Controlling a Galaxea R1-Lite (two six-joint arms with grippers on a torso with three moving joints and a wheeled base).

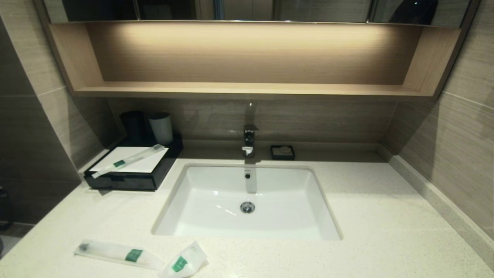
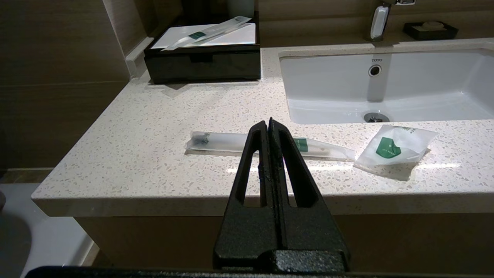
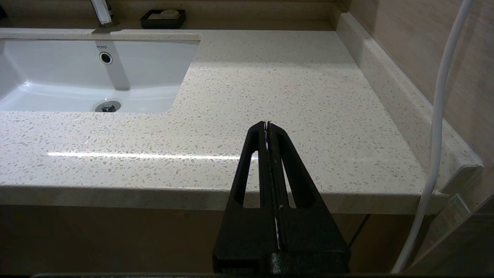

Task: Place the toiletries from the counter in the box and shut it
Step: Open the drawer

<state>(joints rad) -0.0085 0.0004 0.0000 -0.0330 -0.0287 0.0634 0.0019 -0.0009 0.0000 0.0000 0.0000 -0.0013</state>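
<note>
Hanging pressed together before the counter's (image 2: 154,170) front edge: left gripper (image 2: 268,122), right gripper (image 3: 267,124), both gripping nothing; lying just beyond the left gripper, flat near that edge: long sachet (image 2: 231,142), with short sachet (image 2: 395,146) just beside its end; resting further back, diagonally atop the box (image 1: 133,178) left of the sink (image 1: 200,193): second long sachet (image 1: 129,159)
</note>
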